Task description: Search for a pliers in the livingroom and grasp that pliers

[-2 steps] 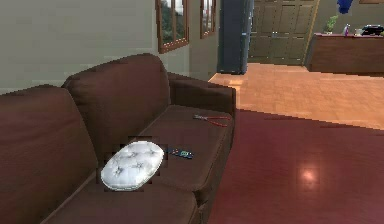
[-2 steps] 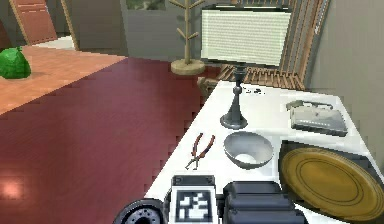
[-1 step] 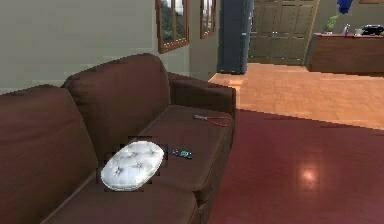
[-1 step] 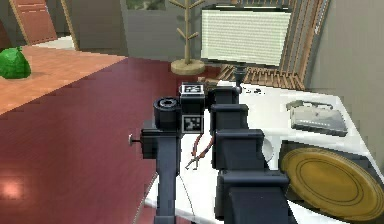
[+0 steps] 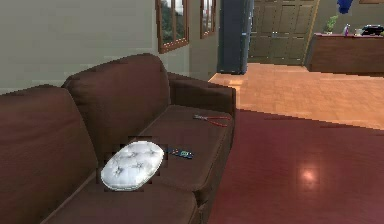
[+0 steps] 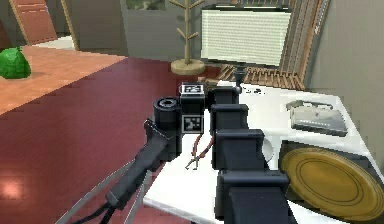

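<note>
A small tool with two thin reddish handles, shaped like pliers (image 6: pixel 200 150), lies on the near left corner of a white table (image 6: pixel 300 148) in the arm side view. My arm (image 6: pixel 245 175) rises over that table. The gripper (image 6: pixel 138 178) hangs off its far end, left of the table's edge, its fingers slanting down over the dark red floor. I cannot tell whether it holds anything. In the forward view another thin red-handled thing (image 5: pixel 210 119) lies on the far seat of a brown sofa (image 5: pixel 90 105).
A white cushion (image 5: pixel 132 165) and a small dark remote (image 5: pixel 181 153) lie on the sofa. On the table sit a round gold plate (image 6: pixel 325 178) and a flat grey thing (image 6: pixel 316 115). A wooden coat tree (image 6: pixel 185 35) stands beyond. Red floor spreads on the left.
</note>
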Robot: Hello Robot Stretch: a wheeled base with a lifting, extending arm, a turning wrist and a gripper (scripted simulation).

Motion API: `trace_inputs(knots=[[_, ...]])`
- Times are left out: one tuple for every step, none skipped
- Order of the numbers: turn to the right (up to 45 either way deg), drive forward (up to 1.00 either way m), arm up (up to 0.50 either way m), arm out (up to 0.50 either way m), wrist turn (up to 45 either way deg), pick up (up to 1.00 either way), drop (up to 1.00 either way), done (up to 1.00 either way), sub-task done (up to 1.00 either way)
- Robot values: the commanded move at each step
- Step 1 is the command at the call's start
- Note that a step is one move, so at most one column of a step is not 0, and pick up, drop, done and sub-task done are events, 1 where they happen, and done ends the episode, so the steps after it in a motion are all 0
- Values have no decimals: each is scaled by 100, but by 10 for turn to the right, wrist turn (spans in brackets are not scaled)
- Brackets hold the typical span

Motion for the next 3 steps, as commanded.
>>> trace_inputs(knots=[[0, 0, 0, 0, 450, 0, 0, 0, 0], [0, 0, 0, 0, 450, 0, 0, 0, 0], [0, 0, 0, 0, 450, 0, 0, 0, 0]])
